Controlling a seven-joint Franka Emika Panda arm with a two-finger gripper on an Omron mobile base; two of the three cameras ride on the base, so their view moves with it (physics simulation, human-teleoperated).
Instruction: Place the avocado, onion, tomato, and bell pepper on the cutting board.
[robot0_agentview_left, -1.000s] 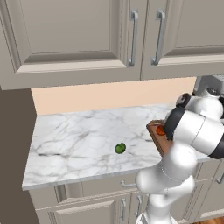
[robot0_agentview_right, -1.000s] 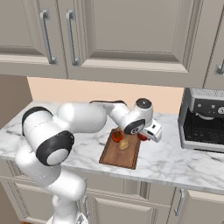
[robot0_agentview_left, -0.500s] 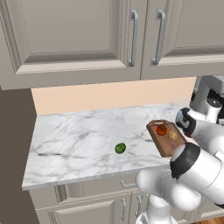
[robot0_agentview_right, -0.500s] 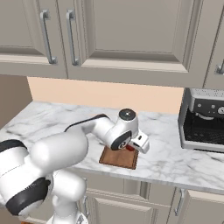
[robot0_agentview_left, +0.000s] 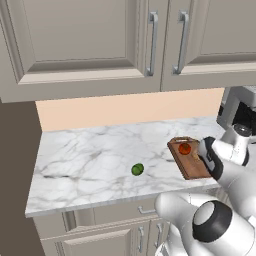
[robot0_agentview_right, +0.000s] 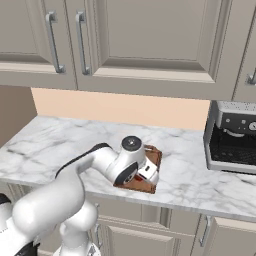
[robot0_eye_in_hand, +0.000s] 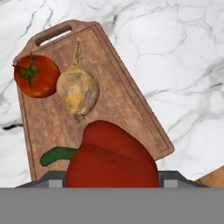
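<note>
The reddish-brown cutting board (robot0_eye_in_hand: 122, 100) lies on the marble counter, handle end away from me. On it sit the tomato (robot0_eye_in_hand: 36, 76) and, touching it, the tan onion (robot0_eye_in_hand: 78, 92). A big red bell pepper (robot0_eye_in_hand: 111, 157) with a green stem fills the bottom of the hand view and hides my fingertips; it hangs over the board's near end. My gripper (robot0_agentview_left: 210, 159) is shut on it there, above the board (robot0_agentview_left: 190, 162). The dark-green avocado (robot0_agentview_left: 137, 169) rests alone on the counter, well left of the board. The wrist covers most of the board (robot0_agentview_right: 153, 152) in the right base view.
A coffee machine (robot0_agentview_right: 232, 135) stands on the counter to the right of the board, against the wall. Closed upper cabinets (robot0_agentview_left: 150, 40) hang above. The counter's front edge (robot0_agentview_left: 125, 200) runs just below the avocado and the board.
The arm has swung and folded back, carrying the hand from the right edge of the board's far end toward its near end by the counter's front. Avocado, tomato and onion have stayed put.
</note>
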